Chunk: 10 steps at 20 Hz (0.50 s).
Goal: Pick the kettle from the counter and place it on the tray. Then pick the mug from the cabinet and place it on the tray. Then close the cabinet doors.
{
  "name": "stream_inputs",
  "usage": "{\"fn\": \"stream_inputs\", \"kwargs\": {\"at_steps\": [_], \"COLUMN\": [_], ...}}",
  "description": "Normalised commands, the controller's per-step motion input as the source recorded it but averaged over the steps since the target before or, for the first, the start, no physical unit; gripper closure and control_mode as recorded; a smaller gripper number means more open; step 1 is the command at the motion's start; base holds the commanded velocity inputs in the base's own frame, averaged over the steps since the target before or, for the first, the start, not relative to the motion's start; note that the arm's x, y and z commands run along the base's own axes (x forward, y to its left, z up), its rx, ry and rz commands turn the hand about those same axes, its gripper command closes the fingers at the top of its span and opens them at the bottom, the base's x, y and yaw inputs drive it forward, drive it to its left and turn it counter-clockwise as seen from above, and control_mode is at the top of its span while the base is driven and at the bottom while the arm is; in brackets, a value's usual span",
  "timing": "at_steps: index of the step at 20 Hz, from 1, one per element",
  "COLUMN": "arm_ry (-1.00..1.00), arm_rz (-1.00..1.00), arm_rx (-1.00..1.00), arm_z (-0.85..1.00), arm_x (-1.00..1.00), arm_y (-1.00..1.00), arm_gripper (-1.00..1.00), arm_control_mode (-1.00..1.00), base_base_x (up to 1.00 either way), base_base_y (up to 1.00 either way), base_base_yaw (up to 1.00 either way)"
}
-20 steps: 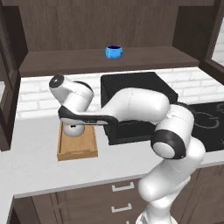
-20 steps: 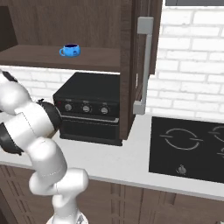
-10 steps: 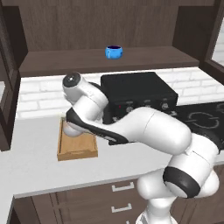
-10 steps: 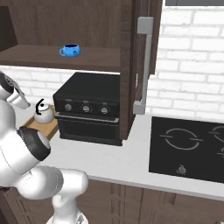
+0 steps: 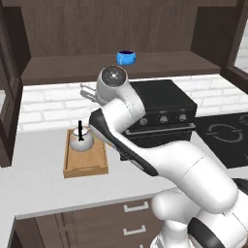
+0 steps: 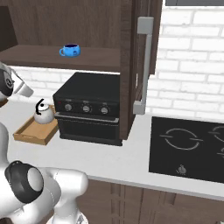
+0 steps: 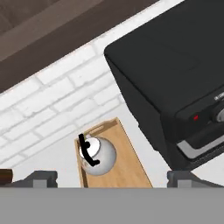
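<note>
kettle point(image 5: 81, 141): sitting upright on the tray, toward the back end near the brick wall, thin black handle sticking up. Nothing's holding it.
tray point(image 5: 87, 164): flat on the counter point(image 5: 43, 181), just left of the black oven box point(image 5: 162, 114) with the knobs; the front half of it is bare wood.
mug point(image 5: 126, 57): blue one, on the cabinet shelf point(image 5: 63, 70), pretty much straight above the oven box and well above the tray.
cabinet doors point(image 6: 139, 65): open; in the right base view one stands edge-on with its long silver bar handle facing out.
gripper point(image 7: 111, 177): up above the tray looking down at the kettle, fingers point(image 7: 41, 178) spread wide with nothing between them, well clear of the kettle.
cooktop point(image 6: 190, 148): black, set into the counter off to the right of the oven box.
</note>
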Motion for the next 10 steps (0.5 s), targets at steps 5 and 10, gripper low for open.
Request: {"fn": "stream_inputs", "kwargs": {"at_steps": [5,10], "arm_ry": [-0.01,-0.04], "arm_rz": [0.08,-0.09], "arm_rx": [-0.17,-0.22], "arm_z": [0.87,0.6], "arm_x": [-0.04,0.06], "arm_y": [-0.03,0.0], "arm_gripper": [-1.0,-1.0], "arm_control_mode": [-1.0,-1.0], "base_base_x": [0.0,0.0], "base_base_y": [0.0,0.0], "base_base_yaw": [0.0,0.0]}}
